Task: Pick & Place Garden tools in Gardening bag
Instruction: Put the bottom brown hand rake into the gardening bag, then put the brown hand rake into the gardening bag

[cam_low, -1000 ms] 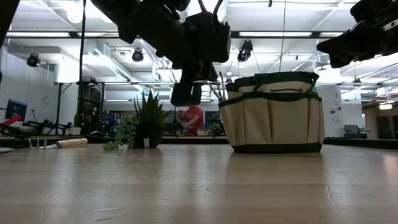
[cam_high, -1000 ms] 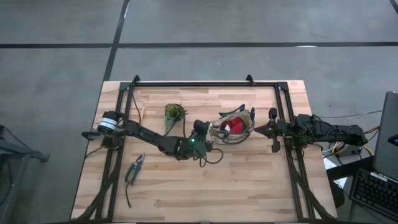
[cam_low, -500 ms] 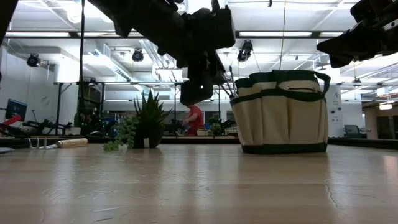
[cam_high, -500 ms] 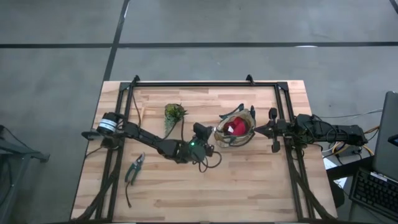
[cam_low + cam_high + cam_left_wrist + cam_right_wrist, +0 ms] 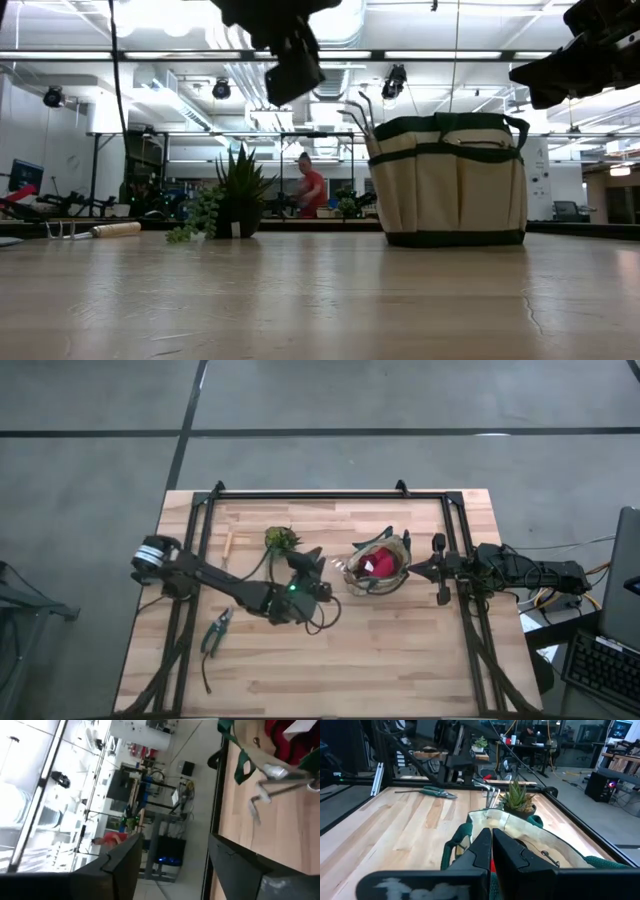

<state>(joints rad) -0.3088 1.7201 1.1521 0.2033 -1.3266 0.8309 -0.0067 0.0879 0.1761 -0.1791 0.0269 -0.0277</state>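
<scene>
Left gripper point(image 5: 312, 556) (jaws apart, empty) hovers beside gardening bag point(image 5: 378, 564).

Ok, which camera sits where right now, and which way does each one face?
High: above the table, straight down; both arms, bag, green-handled pruners.
Low: table height, level across; bag, plant, left gripper overhead.
Left wrist: tilted, facing the room; own open fingers, the bag's edge.
Right wrist: over the bag; own shut fingers.
All four show the bag.
</scene>
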